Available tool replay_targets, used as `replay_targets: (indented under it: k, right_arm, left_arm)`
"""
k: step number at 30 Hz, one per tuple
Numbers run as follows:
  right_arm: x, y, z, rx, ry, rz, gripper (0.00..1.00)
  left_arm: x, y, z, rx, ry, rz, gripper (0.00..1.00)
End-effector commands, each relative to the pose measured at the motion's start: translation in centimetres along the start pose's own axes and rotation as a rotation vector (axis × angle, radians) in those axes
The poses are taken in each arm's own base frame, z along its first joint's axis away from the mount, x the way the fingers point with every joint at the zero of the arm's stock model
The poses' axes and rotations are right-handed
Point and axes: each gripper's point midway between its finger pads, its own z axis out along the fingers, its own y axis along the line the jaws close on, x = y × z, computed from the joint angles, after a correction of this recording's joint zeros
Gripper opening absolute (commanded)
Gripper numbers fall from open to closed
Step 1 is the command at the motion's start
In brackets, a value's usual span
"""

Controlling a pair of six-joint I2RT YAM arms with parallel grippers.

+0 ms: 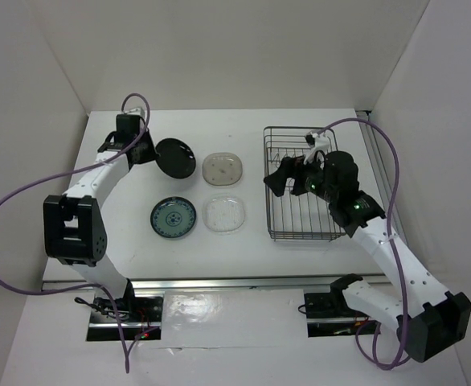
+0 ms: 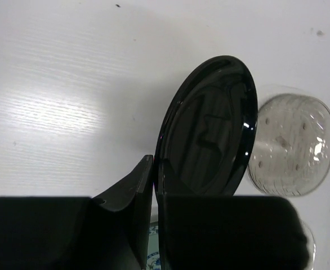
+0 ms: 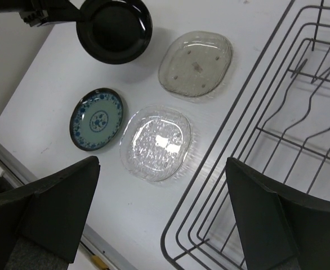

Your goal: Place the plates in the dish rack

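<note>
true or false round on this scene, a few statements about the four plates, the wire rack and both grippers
1. The left gripper is shut on the rim of the glossy black round plate. True.
2. The dark metal wire dish rack already holds one plate. False: no plate is in it.
3. The right gripper is open and holds nothing. True.
4. The teal-blue patterned round plate is held by the right gripper. False: it lies flat on the white table.
5. The beige rounded-square plate is stacked on the clear glass plate. False: they lie apart, side by side.
</note>
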Motion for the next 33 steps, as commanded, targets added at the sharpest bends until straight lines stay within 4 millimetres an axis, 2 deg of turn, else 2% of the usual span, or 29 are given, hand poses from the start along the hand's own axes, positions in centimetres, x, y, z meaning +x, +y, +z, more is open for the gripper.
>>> replay_targets:
  k: [1, 3, 4, 5, 6, 7, 8, 10, 11, 13, 14, 16, 20, 22, 23, 24, 28, 30, 33]
  right_arm:
    - [-1.3, 1.1, 1.5, -0.076, -0.062, -0.052, 1.0]
    - [-1.5, 1.9, 2.1, -0.139, -0.065, -0.09, 1.0]
    - [-1.8, 3.2, 2.5, -0.222, -0.075, -0.107, 1.0]
    - [-2.5, 3.8, 2.6, -0.253, -0.097, -0.12, 1.0]
    - [-3.0, 4.4, 2.7, -0.285, -0.118, -0.134, 1.0]
    - [-3.8, 5.3, 2.7, -0.341, -0.161, -0.162, 1.0]
    - [-3.8, 5.3, 3.4, -0.356, -0.163, -0.167, 1.0]
    - [-4.0, 5.5, 4.3, -0.376, -0.166, -0.172, 1.0]
    - [-3.4, 4.8, 5.7, -0.366, -0.134, -0.166, 1.0]
    - [-3.8, 4.6, 6.8, -0.361, -0.121, -0.173, 1.0]
    - [-2.9, 4.7, 7.6, -0.392, -0.085, -0.179, 1.0]
    - [-2.7, 5.5, 7.8, -0.451, -0.075, -0.189, 0.97]
    - [-3.0, 6.1, 8.5, -0.458, -0.099, -0.182, 0.95]
    - [-3.4, 6.5, 8.6, -0.48, -0.12, -0.184, 0.95]
    - [-2.7, 6.6, 8.8, -0.5, -0.093, -0.17, 0.95]
    - [-2.8, 6.7, 9.0, -0.512, -0.095, -0.174, 0.95]
    - [-3.7, 7.7, 8.3, -0.553, -0.121, -0.166, 0.95]
    - [-3.5, 8.1, 8.1, -0.564, -0.124, -0.171, 0.95]
    - [-3.8, 8.0, 8.2, -0.551, -0.134, -0.149, 0.95]
  left_arm:
    - [-2.6, -3.2, -2.9, 0.173, -0.085, 0.063, 0.0]
    - [-3.2, -5.3, -4.7, 0.292, -0.102, 0.093, 0.0]
    - [-3.2, -6.1, -5.6, 0.345, -0.109, 0.112, 0.0]
    - [-3.4, -7.1, -6.5, 0.403, -0.125, 0.134, 0.0]
    - [-3.7, -8.6, -8.3, 0.499, -0.138, 0.163, 0.0]
    - [-3.4, -9.2, -9.0, 0.548, -0.141, 0.186, 0.0]
    - [-2.8, -9.7, -9.5, 0.595, -0.136, 0.195, 0.0]
    - [-2.8, -12.0, -12.5, 0.767, -0.174, 0.247, 0.0]
    - [-2.0, -12.4, -13.0, 0.815, -0.168, 0.26, 0.0]
    - [-2.0, -13.5, -14.9, 0.912, -0.211, 0.287, 0.0]
    - [-1.8, -13.7, -15.4, 0.936, -0.215, 0.29, 0.0]
    - [-1.3, -14.1, -16.1, 0.984, -0.196, 0.303, 0.0]
    - [-1.3, -15.0, -17.3, 1.074, -0.196, 0.313, 0.0]
    - [-0.6, -15.1, -17.3, 1.101, -0.174, 0.3, 0.0]
    - [-0.6, -15.1, -17.3, 1.101, -0.174, 0.3, 0.0]
    - [-0.3, -15.4, -17.3, 1.101, -0.163, 0.297, 0.0]
    - [-0.5, -15.5, -17.1, 1.079, -0.178, 0.308, 0.0]
    - [-0.5, -15.4, -16.8, 1.062, -0.175, 0.298, 0.0]
    - [-0.6, -15.6, -16.8, 1.079, -0.177, 0.3, 0.0]
